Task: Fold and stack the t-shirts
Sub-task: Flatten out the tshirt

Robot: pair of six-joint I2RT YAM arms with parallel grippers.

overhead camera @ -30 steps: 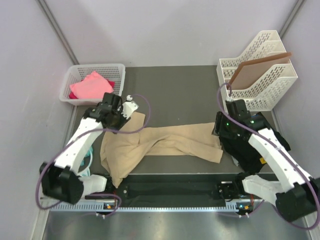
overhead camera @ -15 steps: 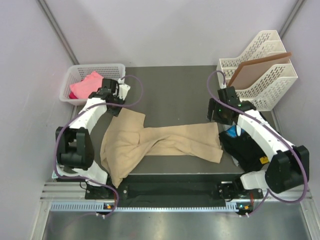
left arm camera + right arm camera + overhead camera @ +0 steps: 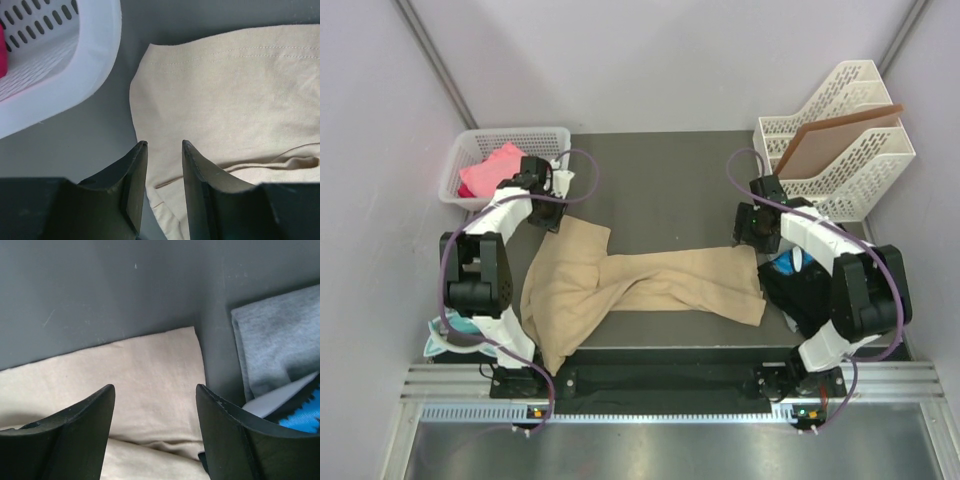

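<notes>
Tan and unfolded, the tan t-shirt (image 3: 650, 285) lies crumpled across the middle of the dark table (image 3: 670, 180), long side running left to right. Its left end is bunched and trails toward the near edge. Above its far-left corner hangs the left gripper (image 3: 162, 145), just beside the white basket (image 3: 470, 150). Jaws narrow, small gap, nothing between them. In the left wrist view one finger is over bare table and the other over the cloth edge; whether they touch the cloth cannot be told. The pink t-shirt (image 3: 498, 170) sits bunched inside the basket, apart from the tan one.

Over the tan shirt's far-right corner hangs the right gripper (image 3: 155, 390), jaws wide and empty. The right wrist view shows that corner lying flat on the table between the fingers. A grey cloth (image 3: 267, 340) lies near it to the right, with a dark strip between them and a bit of blue at the frame edge. The dark t-shirt heap (image 3: 810, 300) lies beside the right arm, just right of the tan shirt, with a blue patch on top.

At the far right stands the white file rack (image 3: 850, 175) with the brown board (image 3: 840, 130) slotted in it, tilted. A teal item (image 3: 445, 335) shows partly behind the left arm near its base.
</notes>
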